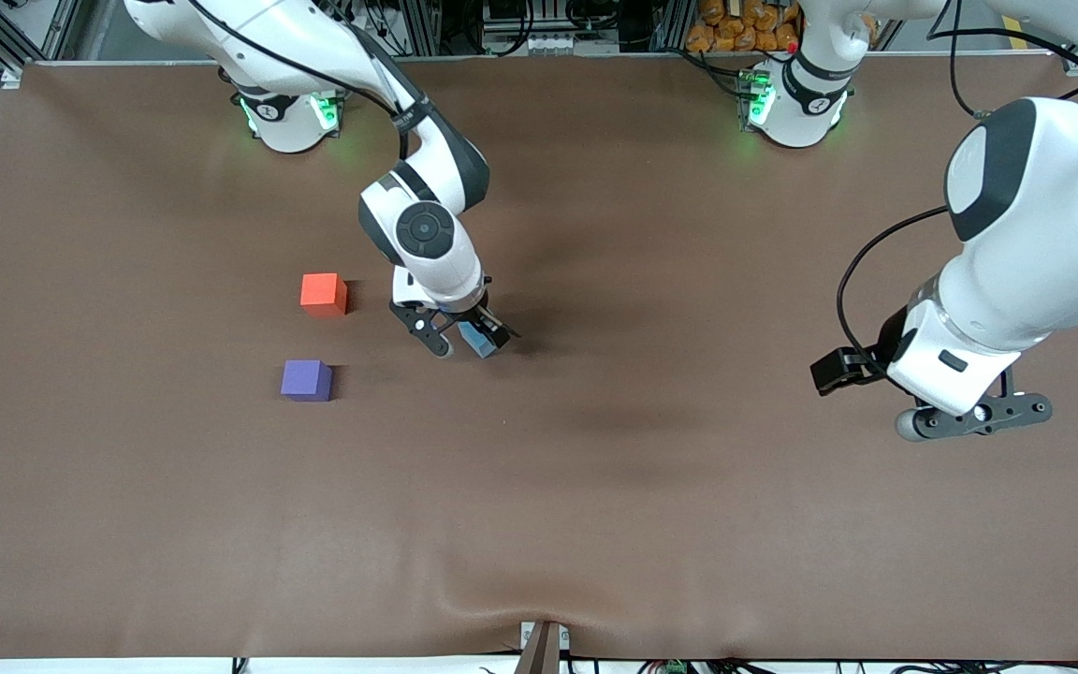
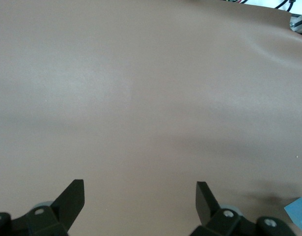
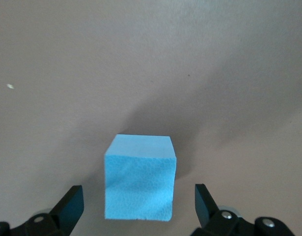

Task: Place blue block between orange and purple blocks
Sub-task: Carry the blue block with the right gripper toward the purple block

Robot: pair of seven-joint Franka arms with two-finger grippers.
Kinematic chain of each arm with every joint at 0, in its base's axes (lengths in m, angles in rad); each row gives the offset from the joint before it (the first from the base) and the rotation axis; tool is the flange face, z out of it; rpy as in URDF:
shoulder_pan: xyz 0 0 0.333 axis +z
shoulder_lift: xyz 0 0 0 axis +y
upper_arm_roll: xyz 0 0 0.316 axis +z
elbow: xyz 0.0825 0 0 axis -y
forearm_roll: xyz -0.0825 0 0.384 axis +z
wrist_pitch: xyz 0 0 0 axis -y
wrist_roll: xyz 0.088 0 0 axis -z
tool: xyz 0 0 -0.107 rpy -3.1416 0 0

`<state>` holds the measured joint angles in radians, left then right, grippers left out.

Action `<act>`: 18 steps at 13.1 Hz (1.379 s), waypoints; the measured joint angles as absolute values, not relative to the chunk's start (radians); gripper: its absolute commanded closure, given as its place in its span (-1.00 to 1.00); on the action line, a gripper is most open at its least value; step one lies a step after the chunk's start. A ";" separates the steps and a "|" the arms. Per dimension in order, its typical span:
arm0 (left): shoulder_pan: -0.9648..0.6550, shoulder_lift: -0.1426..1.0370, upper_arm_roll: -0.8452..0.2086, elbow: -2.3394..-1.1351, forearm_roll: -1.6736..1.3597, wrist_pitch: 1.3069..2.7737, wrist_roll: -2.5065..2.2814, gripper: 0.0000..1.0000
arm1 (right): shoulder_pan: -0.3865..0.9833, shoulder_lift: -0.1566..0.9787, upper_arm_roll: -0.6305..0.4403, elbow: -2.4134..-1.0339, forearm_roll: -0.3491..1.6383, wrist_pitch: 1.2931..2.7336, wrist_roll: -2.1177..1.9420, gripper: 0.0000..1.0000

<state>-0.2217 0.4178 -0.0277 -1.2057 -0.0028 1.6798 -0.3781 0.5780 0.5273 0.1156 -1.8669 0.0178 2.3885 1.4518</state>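
The blue block (image 1: 481,343) sits on the brown table. My right gripper (image 1: 472,346) is low over it, open, with one finger on each side and a gap to each face. In the right wrist view the blue block (image 3: 140,179) lies between the open fingertips (image 3: 72,201). The orange block (image 1: 324,292) and the purple block (image 1: 306,380) stand apart toward the right arm's end of the table, the purple one nearer to the front camera. My left gripper (image 1: 974,417) waits open and empty above the table at the left arm's end, over bare table in its wrist view (image 2: 140,196).
The brown table cover (image 1: 595,505) has a ripple near its front edge at the middle. A gap of about one block width lies between the orange and purple blocks. The arm bases stand along the table's back edge.
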 measured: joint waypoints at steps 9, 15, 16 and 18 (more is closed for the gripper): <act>-0.057 0.104 -0.027 -1.407 -0.085 1.593 -0.216 -1.00 | 0.584 0.564 0.108 -1.811 0.017 2.370 1.491 1.00; -0.060 0.013 -0.041 -1.500 -0.087 1.598 -0.212 -1.00 | 0.473 0.402 0.085 -1.605 -0.001 1.745 1.041 0.97; -0.060 0.009 -0.044 -1.500 -0.087 1.598 -0.212 -1.00 | 0.427 0.362 0.083 -1.611 -0.001 1.696 0.920 0.91; -0.060 0.002 -0.046 -1.501 -0.087 1.598 -0.212 -1.00 | 0.334 0.291 0.080 -1.671 -0.001 1.681 0.694 0.91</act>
<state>-0.0597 0.0022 -0.0458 -1.5006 -0.0872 1.5977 -0.2122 0.3337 0.2907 0.0805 -1.6711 -0.0011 1.6815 0.6941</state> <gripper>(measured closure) 0.000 0.489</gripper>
